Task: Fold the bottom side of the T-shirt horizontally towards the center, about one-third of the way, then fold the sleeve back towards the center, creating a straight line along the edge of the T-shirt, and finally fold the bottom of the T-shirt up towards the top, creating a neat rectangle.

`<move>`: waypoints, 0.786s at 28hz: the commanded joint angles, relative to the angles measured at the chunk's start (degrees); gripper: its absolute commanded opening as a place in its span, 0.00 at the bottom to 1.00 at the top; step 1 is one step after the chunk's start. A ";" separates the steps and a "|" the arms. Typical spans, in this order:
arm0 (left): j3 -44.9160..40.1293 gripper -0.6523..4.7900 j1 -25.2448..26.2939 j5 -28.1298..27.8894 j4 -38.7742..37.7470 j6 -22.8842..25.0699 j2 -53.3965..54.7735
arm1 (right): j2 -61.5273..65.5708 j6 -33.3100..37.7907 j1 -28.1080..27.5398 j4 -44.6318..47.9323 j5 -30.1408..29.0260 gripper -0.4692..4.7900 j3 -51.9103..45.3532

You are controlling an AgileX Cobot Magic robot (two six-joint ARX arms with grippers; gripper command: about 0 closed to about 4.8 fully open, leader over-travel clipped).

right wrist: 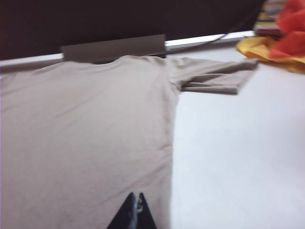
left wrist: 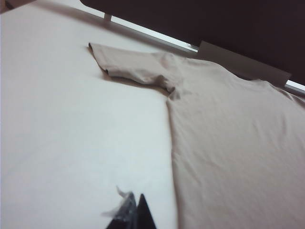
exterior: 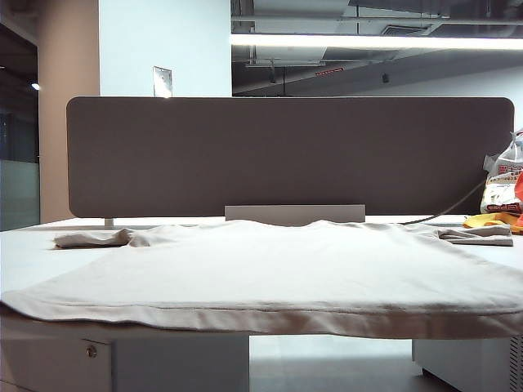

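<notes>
From the exterior view, one T-shirt point(exterior: 278, 269) lies spread flat on the white counter point(exterior: 24, 245), nearly as wide as the surface. The bottom of the T-shirt point(exterior: 270, 314) runs along the near counter edge and drapes slightly over it, its stitched seam line parallel to the edge. Two sleeves show, one sticking out at the far left point(exterior: 90, 238) and one at the far right point(exterior: 478, 236). Behind stands one dark divider panel point(exterior: 286, 155). At the far right a printed plastic bag point(exterior: 502, 184) and an orange-yellow cloth point(exterior: 490, 220) are cut off by the frame. Neither arm nor pincer appears in this view.

In the left wrist view, the left pincer point(left wrist: 135, 212) shows only as two dark fingertips pressed together, closed on nothing, above bare counter point(left wrist: 71, 133) just beside the side edge of the T-shirt point(left wrist: 233, 152). One sleeve point(left wrist: 128, 67) lies folded and rumpled on the counter.

In the right wrist view, which is blurred, the right pincer point(right wrist: 135, 212) is likewise closed and empty, hovering over the T-shirt point(right wrist: 86, 133) near its side edge. One sleeve point(right wrist: 214, 78) reaches toward the orange-yellow cloth point(right wrist: 267, 47), which is partly cut off, with a red thing point(right wrist: 293, 24) on it that is too blurred to identify
</notes>
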 commanded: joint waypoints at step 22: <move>14.73 0.58 -10.51 8.85 5.14 -10.58 53.83 | 58.80 21.88 -16.28 1.97 -20.70 0.68 20.22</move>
